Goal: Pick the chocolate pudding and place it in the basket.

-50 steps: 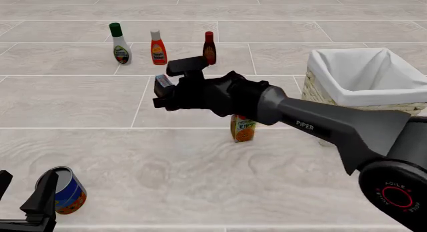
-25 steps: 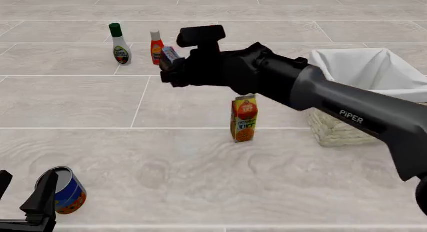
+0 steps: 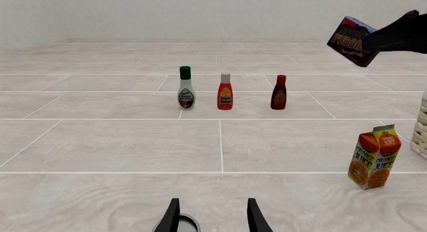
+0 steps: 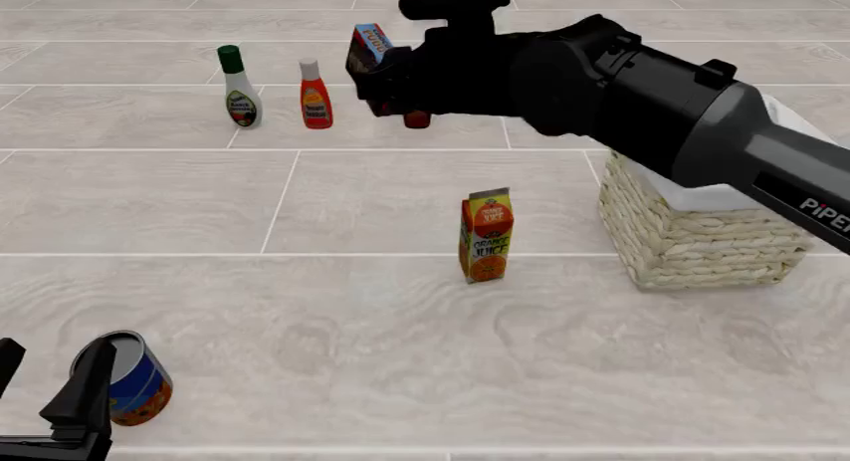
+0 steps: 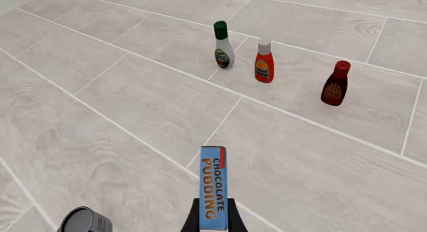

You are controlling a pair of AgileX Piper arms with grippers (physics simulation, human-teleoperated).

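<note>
Up and farther back has gone the right hand [image 4: 376,68] since the earlier frames, carrying the chocolate pudding [image 4: 366,45] from low beside the juice carton to high above the counter [image 4: 332,322], in front of the row of three bottles. Its fingers are clamped narrowly on the carton's two flat sides, blue edge outward; the right wrist view shows the pudding [image 5: 214,188] held edge-on between them. The carton hangs in the air, well left of the basket [image 4: 698,237], which is partly hidden by the right arm. The orange juice carton [image 4: 485,236] stands upright between them on the counter. The left hand [image 3: 212,217] sits low with its fingers parted around nothing, a tin can [image 4: 130,378] just beside it.
</note>
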